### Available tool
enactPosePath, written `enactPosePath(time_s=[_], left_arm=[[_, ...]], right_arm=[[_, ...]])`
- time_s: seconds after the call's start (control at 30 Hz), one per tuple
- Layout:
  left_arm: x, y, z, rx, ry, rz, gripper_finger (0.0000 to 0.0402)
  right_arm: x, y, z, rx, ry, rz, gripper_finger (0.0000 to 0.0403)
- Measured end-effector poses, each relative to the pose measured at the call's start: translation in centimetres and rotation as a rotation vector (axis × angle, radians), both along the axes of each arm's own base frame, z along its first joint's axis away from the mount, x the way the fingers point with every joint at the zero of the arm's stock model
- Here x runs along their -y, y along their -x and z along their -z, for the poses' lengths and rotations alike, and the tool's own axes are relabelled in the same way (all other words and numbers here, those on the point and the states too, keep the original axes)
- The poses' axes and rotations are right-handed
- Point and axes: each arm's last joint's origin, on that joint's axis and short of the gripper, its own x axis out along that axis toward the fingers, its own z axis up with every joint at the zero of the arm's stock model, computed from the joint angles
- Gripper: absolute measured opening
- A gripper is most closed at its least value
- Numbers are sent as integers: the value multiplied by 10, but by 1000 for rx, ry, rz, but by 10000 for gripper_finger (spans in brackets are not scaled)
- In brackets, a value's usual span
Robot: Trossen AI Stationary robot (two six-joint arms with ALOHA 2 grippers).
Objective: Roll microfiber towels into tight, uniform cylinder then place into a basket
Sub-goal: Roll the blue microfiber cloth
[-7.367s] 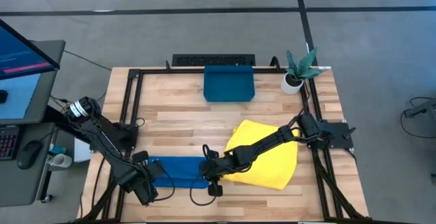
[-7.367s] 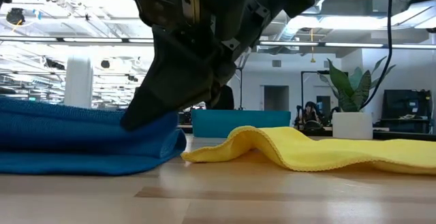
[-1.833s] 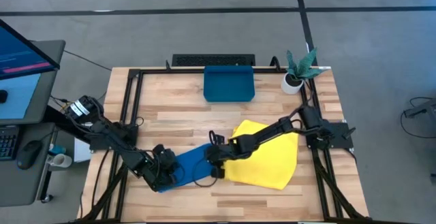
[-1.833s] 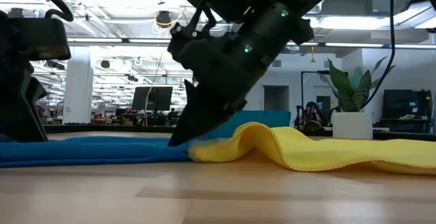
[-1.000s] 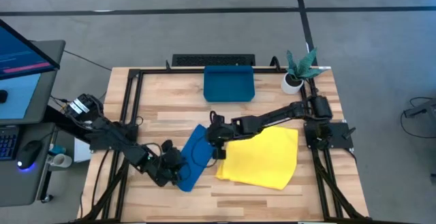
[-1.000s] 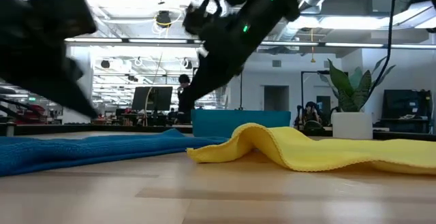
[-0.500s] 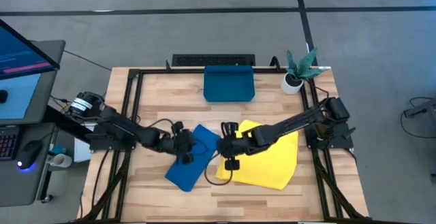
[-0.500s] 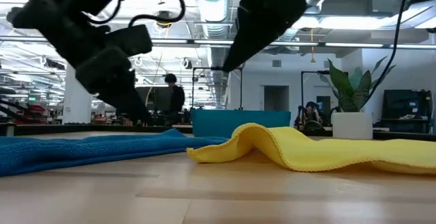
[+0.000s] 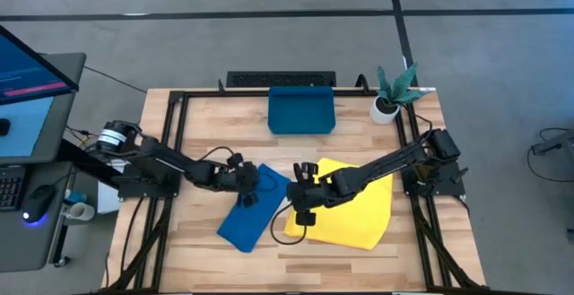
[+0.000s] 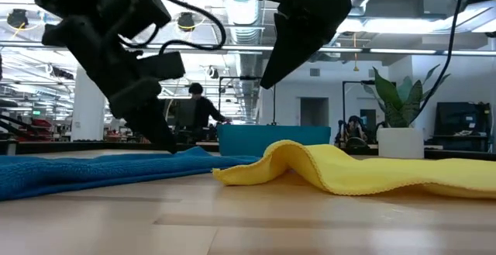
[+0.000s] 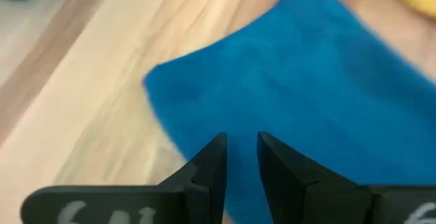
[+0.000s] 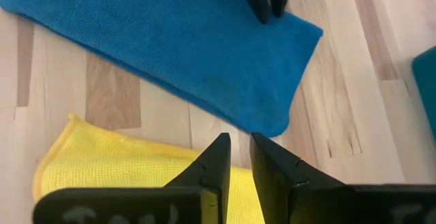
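The blue towel point(image 9: 251, 212) lies flat on the table as a folded band, slanting from the middle toward the near edge. My left gripper point(image 9: 249, 195) stands over its far end point(image 11: 306, 81), fingers a narrow gap apart with nothing between them. The yellow towel point(image 9: 352, 207) lies rumpled to the right of the blue one. My right gripper point(image 9: 299, 192) hangs raised point(image 10: 265, 80) over the yellow towel's left edge point(image 12: 122, 157), also narrowly open and empty. The teal basket point(image 9: 301, 111) stands at the far middle. My left gripper comes slanting down from the table's left, and its fingertips point(image 12: 267, 9) stand at the blue towel's far corner point(image 12: 293, 30). I cannot tell whether they touch the cloth. Nothing sits between the fingers.
A small white pot with a green plant point(image 9: 387, 98) stands at the far right, next to the basket. A black frame point(image 9: 175, 143) runs along the table's left, far and right sides. Bare wood lies between the towels and the basket.
My left gripper has swung from the blue towel's left end toward the far and right, along the towel to its far end. My right gripper has risen and drawn back toward the right, over the yellow towel's edge. The blue towel has turned from lying level to a slant; the yellow towel has stayed where it was.
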Motion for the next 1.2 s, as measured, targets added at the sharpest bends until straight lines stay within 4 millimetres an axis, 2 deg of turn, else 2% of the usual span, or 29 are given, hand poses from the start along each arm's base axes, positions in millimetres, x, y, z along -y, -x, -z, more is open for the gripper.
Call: enactPosePath(time_s=[0.2,0.57,0.87,1.07,1.2], left_arm=[[-8,1,4,-22,-11,-79,74],[-17,17,10,-141,-13,-274,74],[2,39,14,-212,-4,-421,74],[23,55,9,-203,-21,-411,74],[39,63,-2,-156,36,-357,74]], right_arm=[[0,1,0,-6,2,-2,82],[0,2,1,-22,11,-9,82],[6,0,1,-31,35,-32,82],[13,-2,1,-40,57,-48,82],[21,-4,1,-40,56,-26,82]])
